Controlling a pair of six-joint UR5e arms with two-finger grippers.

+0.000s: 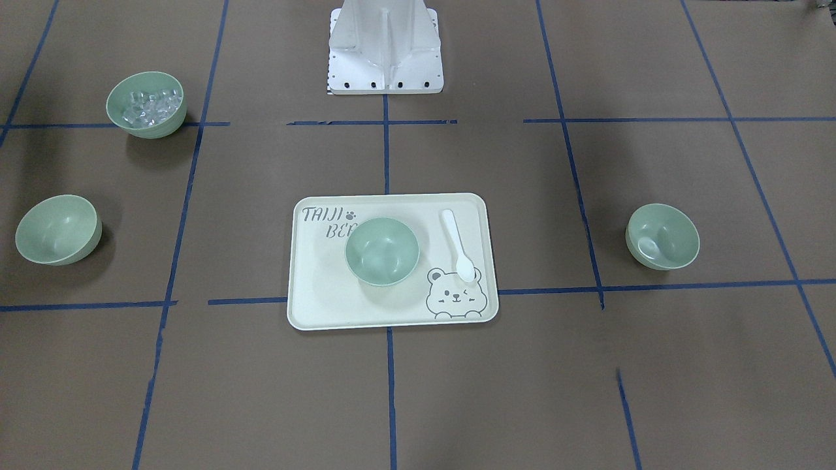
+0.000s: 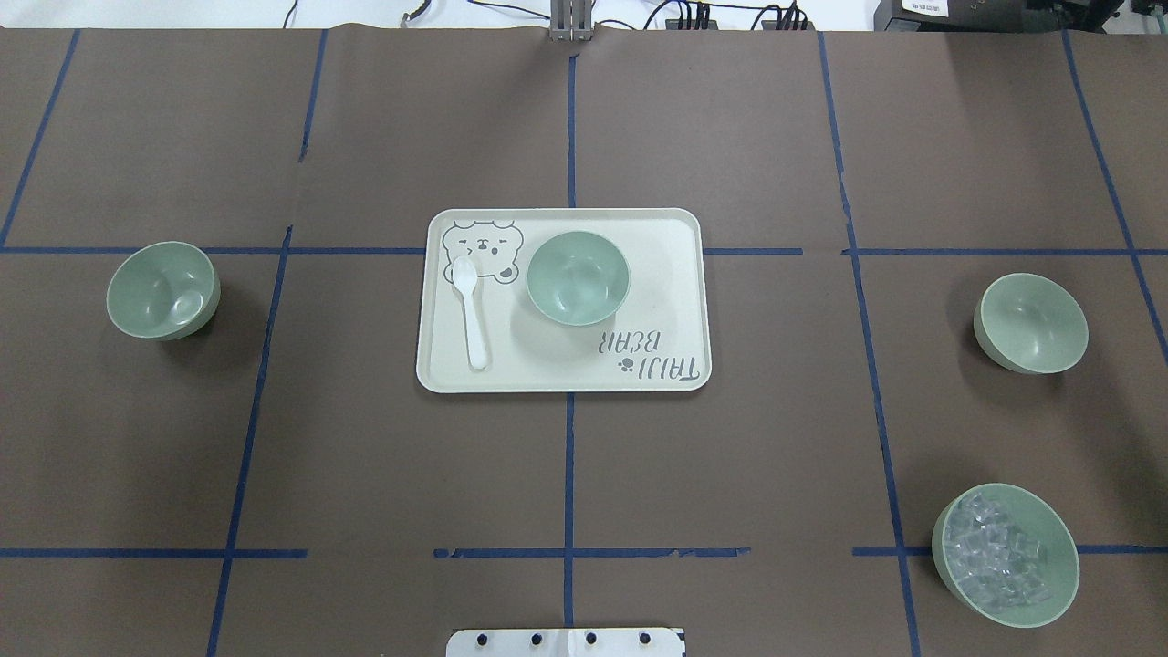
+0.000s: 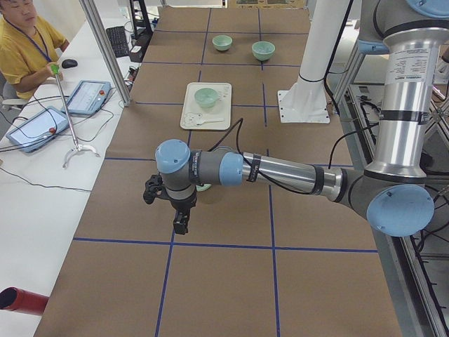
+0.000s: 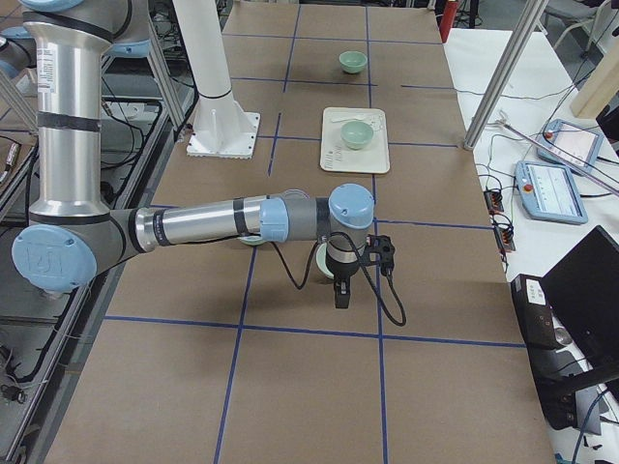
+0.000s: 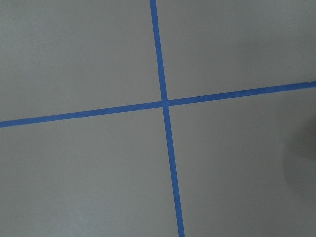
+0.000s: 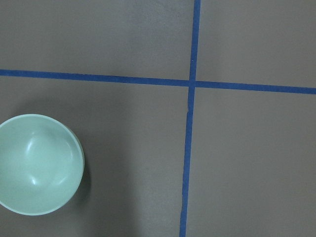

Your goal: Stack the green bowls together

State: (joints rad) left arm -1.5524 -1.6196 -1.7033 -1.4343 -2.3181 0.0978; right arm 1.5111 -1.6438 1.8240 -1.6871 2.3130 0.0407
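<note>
Three empty pale green bowls stand apart. One (image 2: pixel 578 277) sits on the cream tray (image 2: pixel 680 228) at the table's middle. One (image 2: pixel 162 290) stands on the left side and one (image 2: pixel 1031 323) on the right side. The right wrist view shows the right bowl (image 6: pixel 39 164) at its lower left. My left gripper (image 3: pixel 180 226) hangs above the table near the left bowl, which the arm mostly hides. My right gripper (image 4: pixel 339 293) hangs near the right bowl. Both grippers show only in the side views, so I cannot tell whether they are open or shut.
A like green bowl with clear ice-like cubes (image 2: pixel 1005 555) stands at the near right. A white spoon (image 2: pixel 472 310) lies on the tray. The robot's base (image 1: pixel 385 46) is at the table's near edge. An operator (image 3: pixel 24 49) sits by tablets beside the table.
</note>
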